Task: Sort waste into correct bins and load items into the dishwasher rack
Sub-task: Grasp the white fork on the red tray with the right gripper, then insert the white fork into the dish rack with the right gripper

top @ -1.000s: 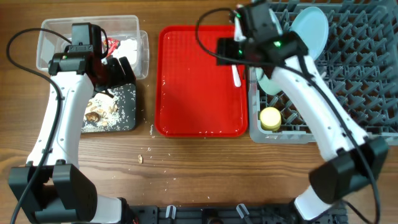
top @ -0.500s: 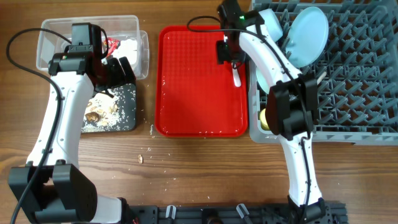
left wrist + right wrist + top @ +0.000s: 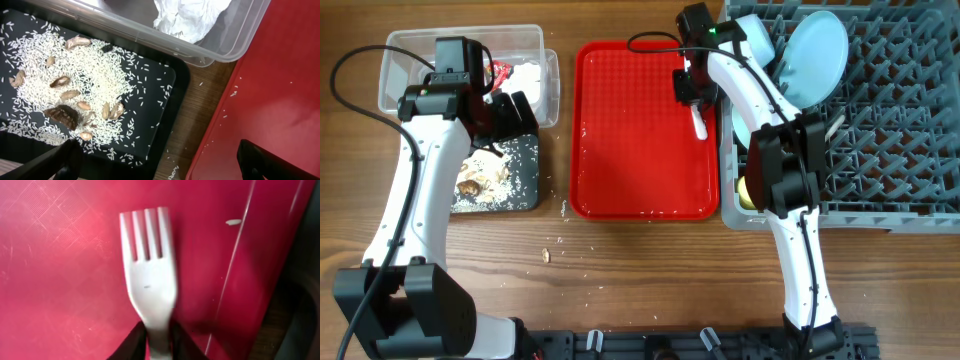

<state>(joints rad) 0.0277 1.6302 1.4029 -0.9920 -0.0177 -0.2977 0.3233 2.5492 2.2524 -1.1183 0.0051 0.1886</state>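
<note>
A white plastic fork lies on the red serving tray, tines pointing away from me. My right gripper is shut on its neck, one dark finger on each side. From overhead the fork sits at the tray's right edge under the right gripper. My left gripper stands wide open, holding nothing, above the black tray's far edge. That tray holds white rice and brownish food scraps. A crumpled napkin lies in the clear tub.
The grey dishwasher rack fills the right side, with a pale blue plate upright in it and a yellow cup at its near left corner. Rice crumbs lie on the wooden table near the red tray.
The right arm swung in over the red tray's right edge and its jaws closed on the fork's neck. The left arm has not moved.
</note>
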